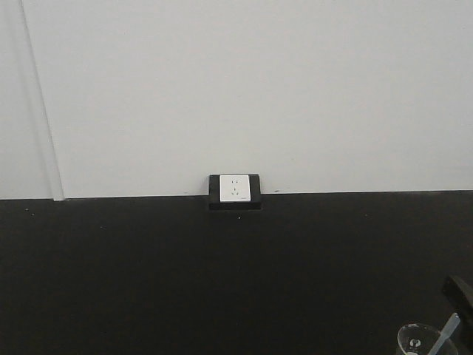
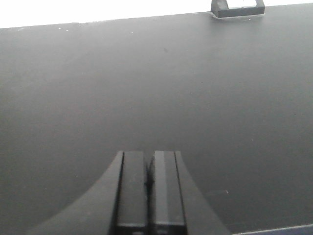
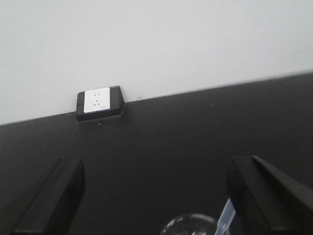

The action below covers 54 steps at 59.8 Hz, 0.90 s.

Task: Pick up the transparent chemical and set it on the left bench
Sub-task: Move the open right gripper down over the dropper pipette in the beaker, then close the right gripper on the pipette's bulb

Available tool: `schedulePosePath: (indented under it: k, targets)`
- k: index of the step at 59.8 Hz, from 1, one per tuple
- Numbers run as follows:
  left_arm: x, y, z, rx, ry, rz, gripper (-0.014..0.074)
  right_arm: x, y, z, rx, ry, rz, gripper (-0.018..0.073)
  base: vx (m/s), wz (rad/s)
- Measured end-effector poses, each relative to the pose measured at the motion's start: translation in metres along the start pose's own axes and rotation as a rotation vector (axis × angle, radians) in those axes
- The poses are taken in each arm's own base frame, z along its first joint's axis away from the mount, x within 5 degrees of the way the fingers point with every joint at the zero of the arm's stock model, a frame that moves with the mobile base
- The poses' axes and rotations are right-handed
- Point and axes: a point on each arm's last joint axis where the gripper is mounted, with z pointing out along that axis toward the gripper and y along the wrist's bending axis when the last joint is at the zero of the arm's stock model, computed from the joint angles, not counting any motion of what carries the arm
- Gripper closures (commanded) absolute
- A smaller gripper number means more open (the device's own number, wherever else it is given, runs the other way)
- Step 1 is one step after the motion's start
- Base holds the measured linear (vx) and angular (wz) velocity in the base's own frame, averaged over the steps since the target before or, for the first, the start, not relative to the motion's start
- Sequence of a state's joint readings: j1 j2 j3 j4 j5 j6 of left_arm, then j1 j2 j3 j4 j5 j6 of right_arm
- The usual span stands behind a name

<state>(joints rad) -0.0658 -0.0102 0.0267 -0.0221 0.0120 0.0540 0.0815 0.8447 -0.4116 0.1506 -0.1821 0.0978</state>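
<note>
The transparent chemical (image 3: 190, 224) is a small clear glass beaker with a pale stirrer (image 3: 225, 215) leaning on its rim. It shows at the bottom edge of the right wrist view and in the front view's lower right corner (image 1: 423, 340). My right gripper (image 3: 156, 161) is open, its two black fingers wide apart on either side of the beaker, and the stirrer lies close against the right finger (image 3: 254, 196). My left gripper (image 2: 148, 155) is shut with nothing in it, hovering over bare black benchtop. The left bench is in view.
The black benchtop (image 1: 185, 274) in front of me meets a plain white wall. A white wall socket in a black housing (image 1: 235, 191) sits at that joint, and it also shows in both wrist views (image 3: 99, 103) (image 2: 237, 7).
</note>
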Motion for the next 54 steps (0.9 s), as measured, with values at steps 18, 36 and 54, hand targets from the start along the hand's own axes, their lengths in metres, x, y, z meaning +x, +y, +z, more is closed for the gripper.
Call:
schedulePosePath:
  k: [18,36,54]
  targets:
    - [0.0,0.0,0.0,0.0,0.0,0.0,0.06,0.011,-0.01,0.055,0.144,0.125,0.227,-0.0007,0.0,0.0]
    - [0.0,0.0,0.0,0.0,0.0,0.0,0.06,0.001,-0.019,0.107,0.233,0.168,0.129,-0.0006,0.0,0.0]
    - [0.0,0.0,0.0,0.0,0.0,0.0,0.06,0.022,-0.06,0.113,0.303,0.384,0.271,0.0019,0.0,0.0]
